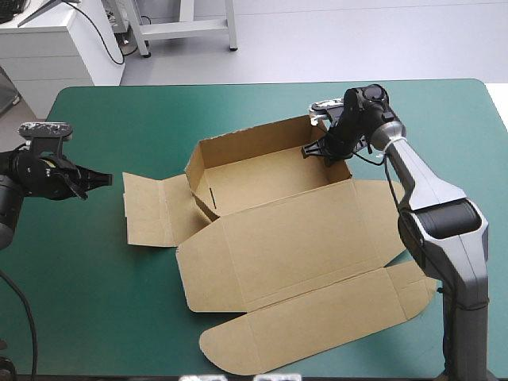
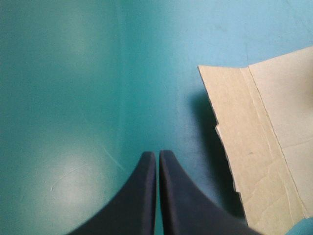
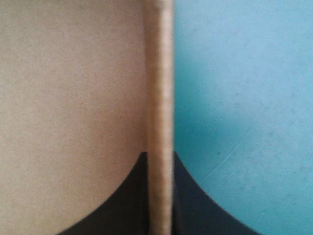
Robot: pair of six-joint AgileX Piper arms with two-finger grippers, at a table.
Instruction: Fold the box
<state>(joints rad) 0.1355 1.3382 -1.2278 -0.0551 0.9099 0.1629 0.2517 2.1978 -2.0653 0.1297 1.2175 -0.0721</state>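
The brown box (image 1: 294, 230) sits mid-frame on the teal-green surface (image 1: 87, 294), its tray walls raised at upper centre and its lid flat below. The right gripper (image 1: 319, 150) pinches the top edge of the tray's right wall. At mid-left, the left gripper (image 1: 101, 179) is closed on nothing, apart from the box.

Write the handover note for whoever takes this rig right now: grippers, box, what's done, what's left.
Left gripper: shut, empty, over the teal-green cover, beside the left flap of the box, not touching it.
Right gripper: shut on the box, clamping the tray's right wall upright.
Box: mid-table, with far, left and right walls raised into an open tray. The lid panel lies flat on the near side.
Done: walls up.
Left: the left flap lies flat and probably needs folding and tucking next.
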